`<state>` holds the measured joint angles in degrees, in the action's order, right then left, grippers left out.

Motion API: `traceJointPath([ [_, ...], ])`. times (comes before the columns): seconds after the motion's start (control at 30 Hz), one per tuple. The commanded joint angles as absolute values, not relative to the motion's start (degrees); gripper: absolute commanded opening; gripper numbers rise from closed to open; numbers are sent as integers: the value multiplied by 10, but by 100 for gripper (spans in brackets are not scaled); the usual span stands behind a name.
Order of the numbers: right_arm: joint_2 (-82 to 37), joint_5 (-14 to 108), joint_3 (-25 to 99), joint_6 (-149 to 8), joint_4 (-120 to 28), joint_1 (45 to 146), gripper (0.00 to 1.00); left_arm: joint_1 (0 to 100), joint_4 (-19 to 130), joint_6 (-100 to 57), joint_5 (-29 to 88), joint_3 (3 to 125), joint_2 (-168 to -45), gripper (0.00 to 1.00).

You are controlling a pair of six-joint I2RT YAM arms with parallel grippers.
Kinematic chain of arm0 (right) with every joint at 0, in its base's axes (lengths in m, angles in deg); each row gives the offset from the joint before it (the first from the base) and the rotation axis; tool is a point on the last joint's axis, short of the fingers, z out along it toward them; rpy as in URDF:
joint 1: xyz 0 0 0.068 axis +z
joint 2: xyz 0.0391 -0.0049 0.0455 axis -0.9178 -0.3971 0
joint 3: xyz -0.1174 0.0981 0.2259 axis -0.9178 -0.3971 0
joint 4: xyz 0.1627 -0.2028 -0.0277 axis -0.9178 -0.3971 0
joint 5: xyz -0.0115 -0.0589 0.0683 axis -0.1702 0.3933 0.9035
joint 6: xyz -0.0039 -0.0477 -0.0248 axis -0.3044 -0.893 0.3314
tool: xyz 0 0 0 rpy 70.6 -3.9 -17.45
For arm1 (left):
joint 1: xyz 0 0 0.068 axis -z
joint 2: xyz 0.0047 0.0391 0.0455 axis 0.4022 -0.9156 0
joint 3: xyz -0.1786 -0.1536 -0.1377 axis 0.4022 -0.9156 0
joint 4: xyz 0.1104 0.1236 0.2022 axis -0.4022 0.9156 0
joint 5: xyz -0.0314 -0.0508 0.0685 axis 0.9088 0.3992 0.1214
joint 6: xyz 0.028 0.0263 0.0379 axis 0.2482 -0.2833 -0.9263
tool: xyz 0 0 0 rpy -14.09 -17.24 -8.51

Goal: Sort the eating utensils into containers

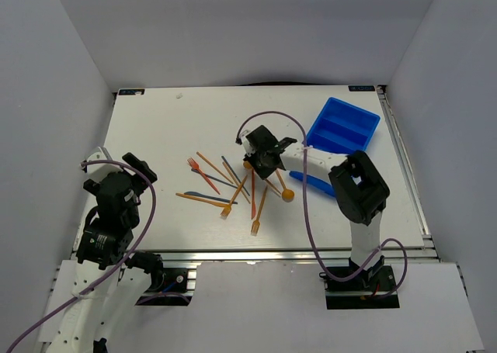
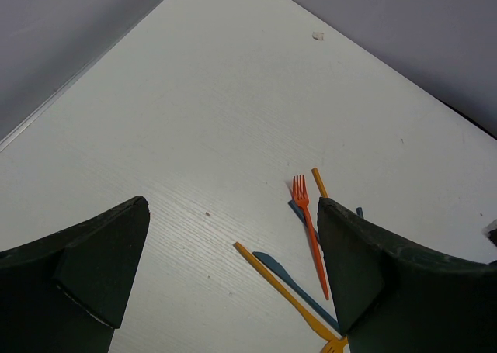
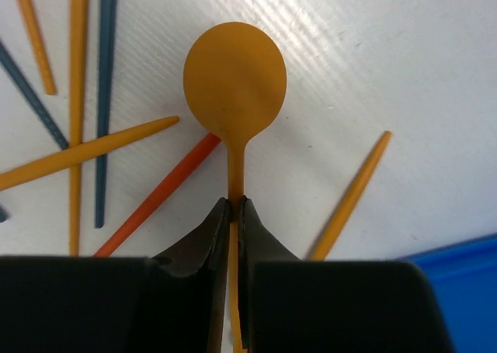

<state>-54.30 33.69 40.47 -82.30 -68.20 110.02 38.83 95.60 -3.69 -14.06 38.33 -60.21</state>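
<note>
The right end effector (image 3: pixel 234 205) is pinched tight on the thin handle of an orange spoon (image 3: pixel 234 77). It grips the handle because that part is skinny enough to fit between the fingers, and the round bowl sticks out in front. The spoon is in the pile of utensils (image 1: pixel 225 186) in the middle of the counter (image 1: pixel 171 128). I cannot tell if it is lifted yet. The blue tray (image 1: pixel 355 108) sits close by on the right, so the trip should be short. The left end effector (image 2: pixel 233 205) has its fingers wide apart and holds nothing. It waits over the counter near a fork (image 2: pixel 309 229).
</note>
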Motion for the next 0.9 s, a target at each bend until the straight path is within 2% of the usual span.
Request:
traceJointPath([
  [0.0,-445,338,442,-831,-673,1092,0,388,958,-38,-137,381,-604,98],
  [0.17,-344,312,409,-891,-673,1062,0,388,957,-38,-138,380,-599,98],
  [0.3,-285,281,342,-972,-671,988,0,388,956,-38,-139,380,-597,98],
  [0.5,-189,360,205,-1087,-542,902,0,388,955,-39,-134,380,-608,98],
  [0.63,-171,387,151,-1118,-491,870,0,388,955,-39,-133,380,-613,98],
  [0.87,-208,384,144,-1097,-518,851,0,388,953,-39,-131,380,-619,98],
])
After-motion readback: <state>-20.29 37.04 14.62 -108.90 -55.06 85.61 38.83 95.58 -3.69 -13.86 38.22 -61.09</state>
